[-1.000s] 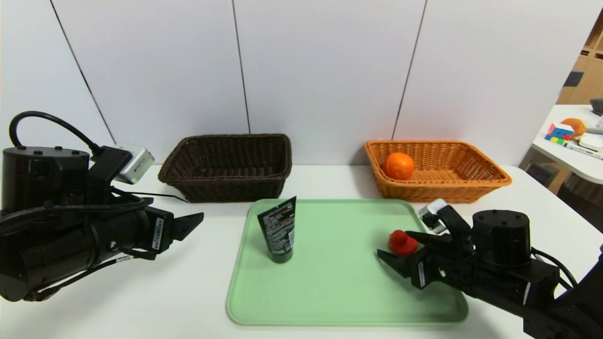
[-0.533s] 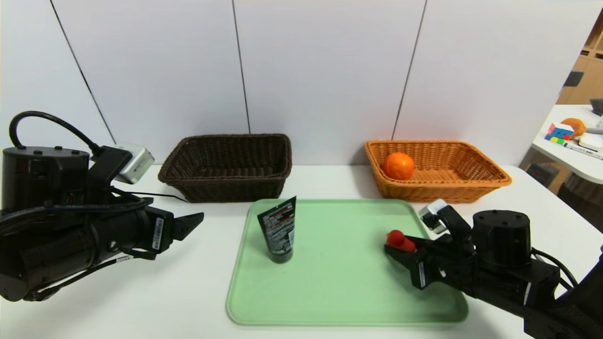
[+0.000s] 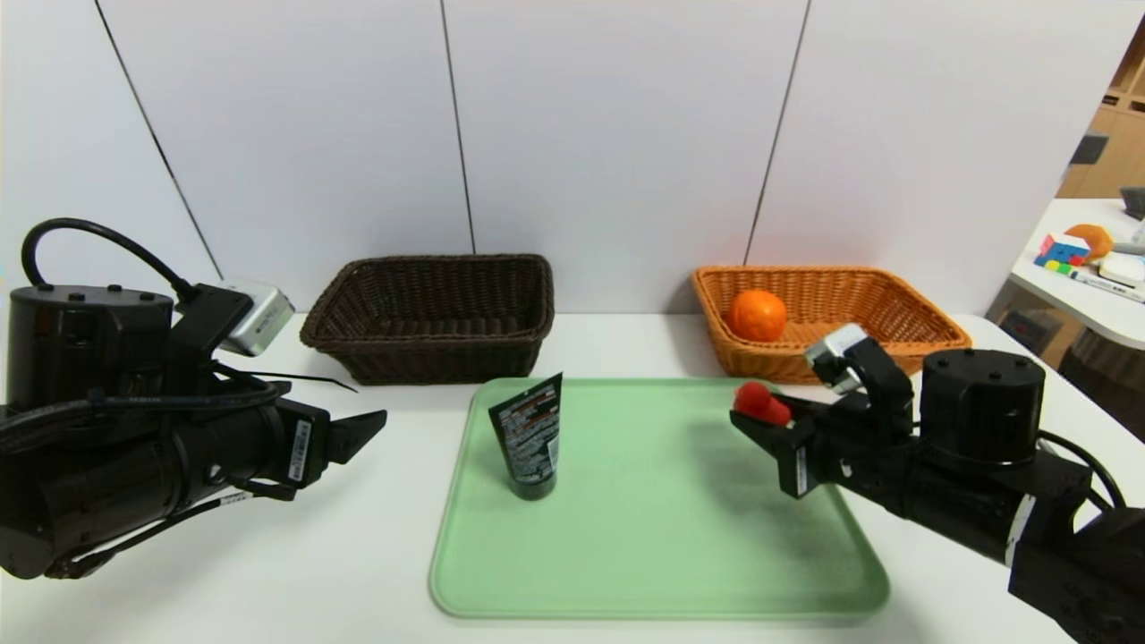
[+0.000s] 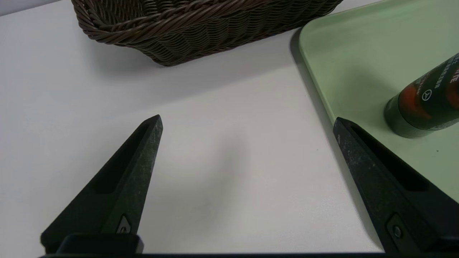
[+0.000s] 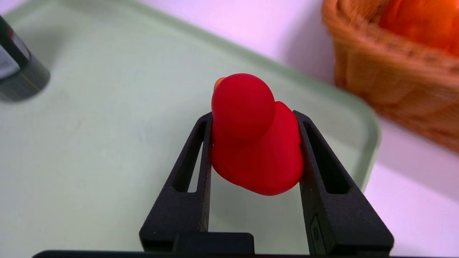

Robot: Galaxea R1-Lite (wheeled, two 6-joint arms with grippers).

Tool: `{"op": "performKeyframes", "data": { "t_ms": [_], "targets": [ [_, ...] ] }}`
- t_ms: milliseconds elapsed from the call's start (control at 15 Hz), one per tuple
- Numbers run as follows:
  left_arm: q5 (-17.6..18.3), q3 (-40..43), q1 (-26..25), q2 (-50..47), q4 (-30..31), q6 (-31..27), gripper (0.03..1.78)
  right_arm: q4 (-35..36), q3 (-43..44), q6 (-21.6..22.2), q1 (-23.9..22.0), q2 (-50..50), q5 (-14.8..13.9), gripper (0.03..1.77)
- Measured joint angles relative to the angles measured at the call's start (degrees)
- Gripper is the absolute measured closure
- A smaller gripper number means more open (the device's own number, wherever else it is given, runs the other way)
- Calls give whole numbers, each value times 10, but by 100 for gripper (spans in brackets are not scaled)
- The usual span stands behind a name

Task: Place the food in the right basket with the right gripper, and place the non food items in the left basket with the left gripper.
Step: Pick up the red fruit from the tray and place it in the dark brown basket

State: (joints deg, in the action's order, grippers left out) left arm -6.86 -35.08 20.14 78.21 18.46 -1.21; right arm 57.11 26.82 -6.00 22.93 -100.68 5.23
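Red rubber duck clenched by right gripper, raised over tray

Small glossy red duck-shaped toy (image 5: 256, 143) is gripped on both sides by the black right gripper (image 5: 252, 113), above the green rectangular plastic tray (image 3: 662, 537), right of centre in the head view. Black left gripper (image 4: 247, 116) is parked at left of frame, jaws wide apart, nothing held. Dark squeeze tube (image 3: 530, 438) is stood on its cap, left part of tray. Dark brown wicker basket (image 3: 438, 353) is placed upper left of centre. Orange-brown wicker basket (image 3: 769, 365) is placed upper right; round orange fruit (image 3: 758, 316) is contained at its left end.
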Motion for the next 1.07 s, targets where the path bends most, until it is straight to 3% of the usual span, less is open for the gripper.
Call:
{"op": "performKeyframes", "data": {
  "t_ms": [200, 533, 800, 1067],
  "targets": [
    [-1, 2, 0, 0, 0, -1, 12, -147, 133, 6, 23, 45, -32, 111],
    [-2, 2, 1, 0, 0, -1, 12, -346, 376, 20, 60, 38, -48, 112],
    [-3, 3, 1, 0, -1, -1, 12, -382, 523, 21, 91, -47, -49, 112],
    [-6, 5, 1, 0, -3, -1, 12, -388, 616, 30, 115, -137, -47, 112]
  ]
}}
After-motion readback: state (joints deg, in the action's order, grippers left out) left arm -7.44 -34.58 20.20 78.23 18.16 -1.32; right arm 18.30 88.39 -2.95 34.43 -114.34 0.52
